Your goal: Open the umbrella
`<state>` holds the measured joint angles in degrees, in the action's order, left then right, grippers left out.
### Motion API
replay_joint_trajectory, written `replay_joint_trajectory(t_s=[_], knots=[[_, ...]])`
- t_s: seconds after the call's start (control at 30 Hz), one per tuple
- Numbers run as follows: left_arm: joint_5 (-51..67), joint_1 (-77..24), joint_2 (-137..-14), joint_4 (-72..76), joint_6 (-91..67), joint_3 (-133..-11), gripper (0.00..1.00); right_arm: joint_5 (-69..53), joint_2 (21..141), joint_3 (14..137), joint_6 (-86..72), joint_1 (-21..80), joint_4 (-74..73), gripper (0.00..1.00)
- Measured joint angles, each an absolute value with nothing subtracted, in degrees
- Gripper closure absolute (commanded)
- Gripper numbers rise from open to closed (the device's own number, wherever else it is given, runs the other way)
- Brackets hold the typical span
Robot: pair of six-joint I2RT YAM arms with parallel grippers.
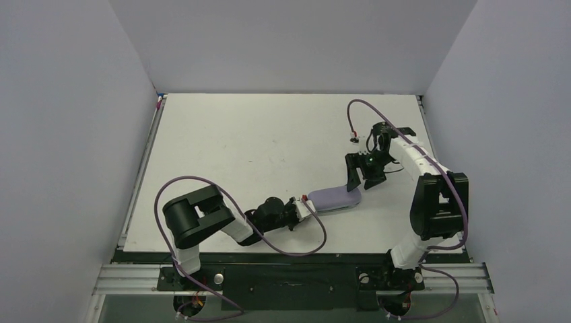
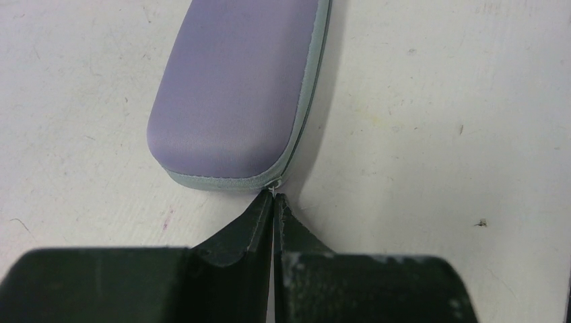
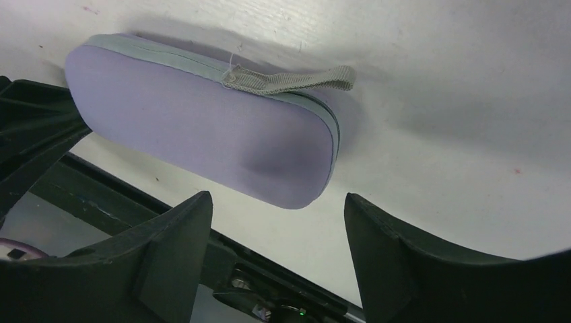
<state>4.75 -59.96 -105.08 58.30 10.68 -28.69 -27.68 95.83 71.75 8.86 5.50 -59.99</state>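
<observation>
Top view: a closed lavender clamshell case [image 1: 334, 198] lies on the table [image 1: 256, 141] between the left gripper [image 1: 306, 205] and the right gripper [image 1: 360, 178]; the umbrella is not visible in any view. Left wrist: fingers pressed together, tips touching the case's end seam. Right wrist: fingers spread wide above the case; a grey loop strap [image 3: 289, 79] lies along its seam.

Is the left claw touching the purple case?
Touching. In the left wrist view the tips of the shut left claw meet the grey rim of the purple case at its near corner, no gap showing.
</observation>
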Motion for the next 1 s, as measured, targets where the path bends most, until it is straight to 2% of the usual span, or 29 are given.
replay_joint_trajectory(t_s=[0.23, 0.67, 1.0], knots=[[4.7, -60.0, -106.1, 58.3, 10.8, -29.7, 1.00, -27.6, 96.9, 67.9, 2.3, 5.4, -56.3, 0.34], [4.7, -59.9, -106.5, 58.8, 11.4, -29.1, 1.00, -29.3, 101.6, 68.2, 5.5, 5.1, -54.4, 0.83], [8.5, -56.6, -105.2, 58.8, 13.0, -27.2, 1.00, -25.0, 102.0, 71.3, 15.6, 11.5, -53.1, 1.00]])
